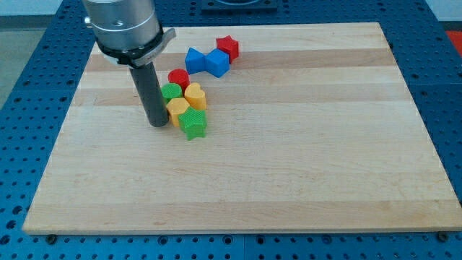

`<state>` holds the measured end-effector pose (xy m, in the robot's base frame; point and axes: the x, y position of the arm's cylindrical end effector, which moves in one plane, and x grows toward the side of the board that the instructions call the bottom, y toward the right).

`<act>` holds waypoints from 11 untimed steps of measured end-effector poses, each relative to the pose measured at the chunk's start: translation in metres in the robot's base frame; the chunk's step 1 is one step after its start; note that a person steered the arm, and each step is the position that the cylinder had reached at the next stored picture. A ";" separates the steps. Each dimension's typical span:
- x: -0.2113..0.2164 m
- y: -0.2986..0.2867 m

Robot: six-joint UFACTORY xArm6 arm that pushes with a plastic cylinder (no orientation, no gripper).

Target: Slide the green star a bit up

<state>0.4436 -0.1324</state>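
Wooden board [289, 173] on blue pegboard table [29, 144], green star [193, 124] just right of my tip [158, 124], no hand fitted.

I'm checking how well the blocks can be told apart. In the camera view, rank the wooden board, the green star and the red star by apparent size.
1. wooden board, by far the largest.
2. green star.
3. red star; it lies farther up the view, so its smaller look may be only distance.

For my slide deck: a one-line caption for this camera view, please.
My tip rests left of the block cluster, beside the yellow block, with the green star just right.
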 end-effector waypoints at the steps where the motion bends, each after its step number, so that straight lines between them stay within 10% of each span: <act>1: 0.002 -0.003; 3: 0.060 -0.021; 11: 0.024 0.106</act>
